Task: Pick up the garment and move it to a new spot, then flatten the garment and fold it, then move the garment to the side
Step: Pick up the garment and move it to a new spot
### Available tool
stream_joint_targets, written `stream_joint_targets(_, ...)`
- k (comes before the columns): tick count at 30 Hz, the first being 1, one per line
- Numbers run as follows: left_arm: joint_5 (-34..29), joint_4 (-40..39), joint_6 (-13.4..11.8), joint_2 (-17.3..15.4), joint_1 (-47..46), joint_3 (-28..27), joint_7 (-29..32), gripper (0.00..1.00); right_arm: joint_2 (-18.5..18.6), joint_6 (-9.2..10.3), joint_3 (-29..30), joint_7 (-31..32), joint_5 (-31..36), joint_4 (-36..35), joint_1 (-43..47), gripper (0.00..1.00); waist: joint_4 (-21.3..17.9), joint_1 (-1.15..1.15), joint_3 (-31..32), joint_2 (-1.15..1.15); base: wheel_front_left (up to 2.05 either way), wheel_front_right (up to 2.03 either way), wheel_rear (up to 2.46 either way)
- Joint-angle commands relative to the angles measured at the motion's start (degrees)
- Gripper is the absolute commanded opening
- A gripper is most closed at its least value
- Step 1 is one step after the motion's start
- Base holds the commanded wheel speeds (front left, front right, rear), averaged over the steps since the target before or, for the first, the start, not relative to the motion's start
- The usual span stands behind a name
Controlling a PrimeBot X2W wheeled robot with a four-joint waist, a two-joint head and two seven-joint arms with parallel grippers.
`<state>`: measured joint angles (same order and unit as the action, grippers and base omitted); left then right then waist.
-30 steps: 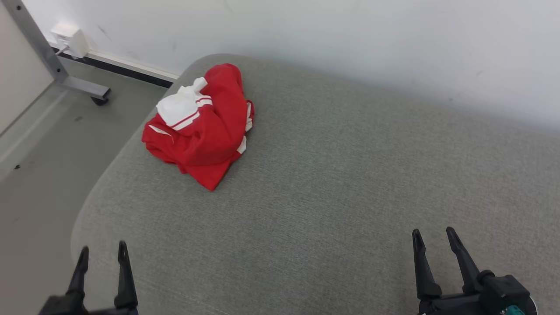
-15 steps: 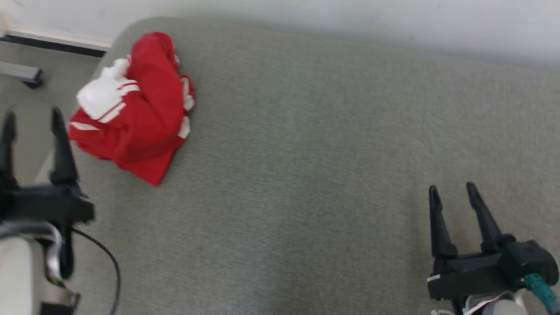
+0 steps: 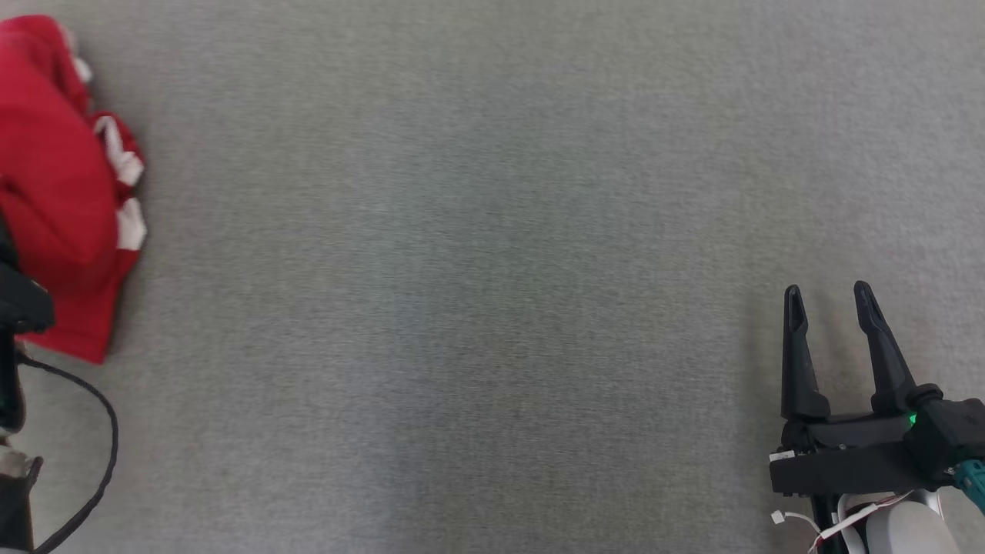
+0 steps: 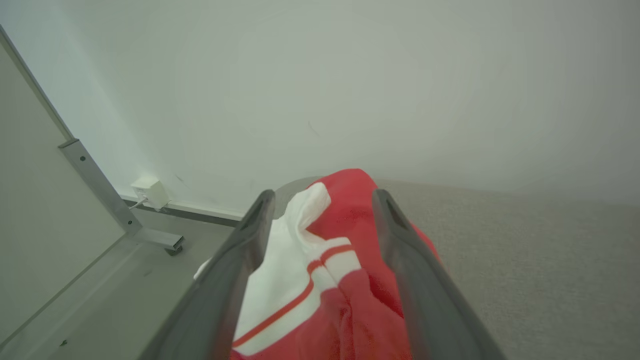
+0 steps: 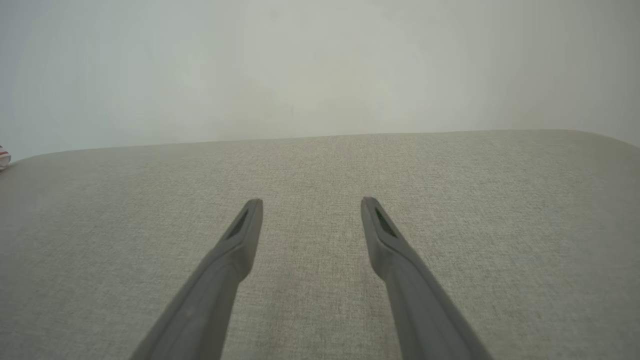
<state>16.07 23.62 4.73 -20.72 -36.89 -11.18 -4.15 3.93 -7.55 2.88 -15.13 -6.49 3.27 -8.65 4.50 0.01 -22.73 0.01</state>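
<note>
A wide grey upholstered surface (image 3: 492, 269) takes up the head view, and a pale wall (image 4: 350, 75) stands behind it. The garment (image 3: 54, 192), red with white striped parts, lies as a crumpled heap at the left side of the surface, close to its rounded corner and to the floor (image 4: 100, 300) beyond. In the left wrist view the left gripper (image 4: 324, 195) has its two fingers spread wide, and the heap shows between them; I cannot tell if they touch the cloth. The right gripper (image 3: 827, 291) hovers over bare fabric, well apart from the garment, its fingers also spread wide and holding nothing. I judge that the first step, the pick-up, is in hand and not yet done. The next move probably calls for the left gripper to go down into the heap, close on a thick fold and not on one thin layer, and then lift and carry it toward the open middle of the surface.
</note>
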Motion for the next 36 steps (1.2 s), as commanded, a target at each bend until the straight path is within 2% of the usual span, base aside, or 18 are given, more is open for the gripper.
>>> stream_joint_targets(1, -0.31, 1.15, -0.37, -0.68, -0.13, 0.14, 1.44, 1.0, -0.33, 0.12, 0.12, -0.03, 0.13, -0.39, -0.44, 1.0, -3.81, -0.01, -3.19, -0.01, 0.0, 0.0, 0.0)
stream_joint_targets(5, 1.03, 4.53, -1.47, -1.36, 0.49, -0.7, 6.68, 1.0, -0.56, 0.12, 0.48, -0.04, 0.12, -0.46, -0.49, 1.0, -4.33, -0.01, -2.89, -0.01, 0.0, 0.0, 0.0)
stream_joint_targets(13, 4.83, 10.51, -0.43, -1.04, 0.88, -0.37, 17.66, 1.0, -0.74, 0.12, -0.02, -0.04, 0.34, 0.33, -0.56, 1.0, -4.76, -0.01, -0.9, -0.01, 0.0, 0.0, 0.0)
stream_joint_targets(14, 4.74, 10.73, -0.55, -1.2, 0.9, -0.25, 18.17, 0.4, -0.74, 0.12, -0.13, -0.04, 0.35, 0.45, -0.51, 1.0, -4.8, -0.01, -0.64, -0.01, 0.0, 0.0, 0.0)
stream_joint_targets(15, 4.74, 10.73, -0.55, -1.2, 0.9, -0.25, 18.17, 0.4, -0.74, 0.12, -0.13, -0.04, 0.35, 0.45, -0.51, 1.0, -4.8, -0.01, -0.64, -0.01, 0.0, 0.0, 0.0)
stream_joint_targets(16, 4.74, 10.78, -0.62, -1.3, 0.88, -0.14, 18.41, 0.0, -0.77, 0.12, -0.23, -0.03, 0.36, 0.56, -0.48, 1.0, -4.82, -0.01, -0.39, -0.01, 0.0, 0.0, 0.0)
stream_joint_targets(21, 3.91, 9.9, -1.47, -1.99, 0.52, 0.27, 16.97, 0.0, -0.86, 0.12, -0.52, -0.04, 0.11, 1.06, 0.08, 1.0, -5.02, -0.01, 1.33, -0.01, 0.0, 0.0, 0.0)
stream_joint_targets(28, 0.96, 5.04, -3.13, -3.25, -2.02, 0.99, 7.66, 0.0, -0.96, 0.12, -0.8, -0.03, -0.79, 2.18, 0.71, 1.0, -5.69, -0.01, 4.38, -0.01, 0.0, 0.0, 0.0)
stream_joint_targets(31, -0.16, 1.66, -3.09, -3.29, -3.77, 1.99, 5.1, 0.0, -1.01, 0.12, -0.84, -0.03, -1.09, 2.73, 0.99, 1.0, -6.2, -0.01, 5.71, -0.01, 0.0, 0.0, 0.0)
stream_joint_targets(36, -1.68, -5.43, -2.17, -2.07, -8.17, 5.76, 4.33, 0.0, -1.05, 0.12, -0.88, -0.04, -2.35, 3.63, 1.52, 1.0, -7.78, -0.01, 7.54, -0.01, 0.0, 0.0, 0.0)
